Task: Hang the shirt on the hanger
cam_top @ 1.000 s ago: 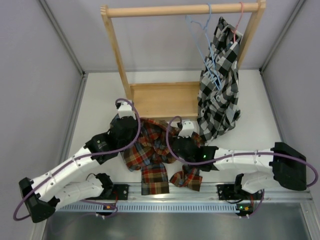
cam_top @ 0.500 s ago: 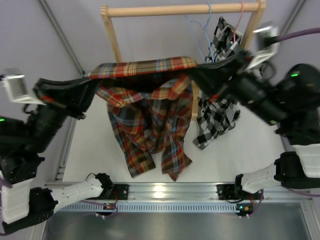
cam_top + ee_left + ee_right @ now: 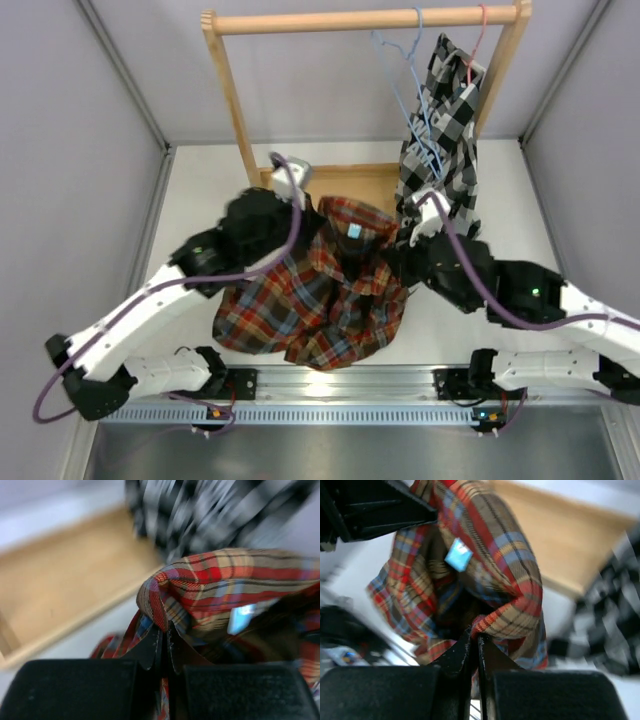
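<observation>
The red, orange and blue plaid shirt (image 3: 320,295) hangs from my grippers, its collar with a light-blue label toward the rack. My left gripper (image 3: 312,222) is shut on the left end of the collar; in the left wrist view its jaws (image 3: 164,630) pinch a fold of the shirt (image 3: 225,580). On the other side, my right gripper (image 3: 400,250) is shut on the right end of the collar, and the right wrist view shows it (image 3: 476,637) clamping the shirt (image 3: 490,570). The light-blue hanger (image 3: 412,85) hangs from the rail at the upper right.
A wooden rack (image 3: 225,90) with a top rail and a flat base (image 3: 345,185) stands at the back. A black-and-white checked shirt (image 3: 440,140) hangs on a pink-red hanger (image 3: 480,35) at its right end. Grey walls close in both sides.
Both arms, which held the shirt stretched high in front of the rack half a second ago, have come down. The shirt now hangs with its collar held between the grippers.
</observation>
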`<state>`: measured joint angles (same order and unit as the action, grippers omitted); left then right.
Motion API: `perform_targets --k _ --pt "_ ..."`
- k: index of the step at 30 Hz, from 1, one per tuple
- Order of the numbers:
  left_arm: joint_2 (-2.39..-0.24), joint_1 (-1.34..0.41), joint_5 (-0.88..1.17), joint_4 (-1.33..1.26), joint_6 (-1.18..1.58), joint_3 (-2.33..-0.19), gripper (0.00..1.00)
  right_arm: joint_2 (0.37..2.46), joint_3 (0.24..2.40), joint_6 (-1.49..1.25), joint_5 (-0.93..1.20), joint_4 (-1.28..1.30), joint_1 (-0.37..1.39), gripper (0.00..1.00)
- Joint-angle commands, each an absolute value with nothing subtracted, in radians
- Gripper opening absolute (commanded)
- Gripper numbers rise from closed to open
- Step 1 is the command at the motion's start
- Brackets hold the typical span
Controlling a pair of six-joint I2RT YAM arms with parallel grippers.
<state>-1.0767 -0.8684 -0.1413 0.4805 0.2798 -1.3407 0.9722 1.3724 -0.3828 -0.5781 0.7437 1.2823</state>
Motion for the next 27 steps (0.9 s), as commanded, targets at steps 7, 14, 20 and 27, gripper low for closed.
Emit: perform_targets --k 7,14,20,27 --pt "-1.317 -0.828 -0.206 0.489 0.436 -1.074 0.0 0.865 0.839 -0.528 -0.338 0.588 0.876 0.0" --pt "-1.24 -0.828 -0.071 0.379 0.413 -1.025 0.0 0.877 0.871 -0.399 -0.131 0.512 0.873 0.36" --pt "-1.189 -0.828 0.104 0.35 0.365 -0.979 0.0 0.83 0.945 -0.187 -0.016 0.506 0.874 0.78" --pt "-1.137 -0.828 0.106 0.347 0.337 -0.968 0.0 0.997 1.106 -0.009 -0.061 0.564 0.873 0.79"
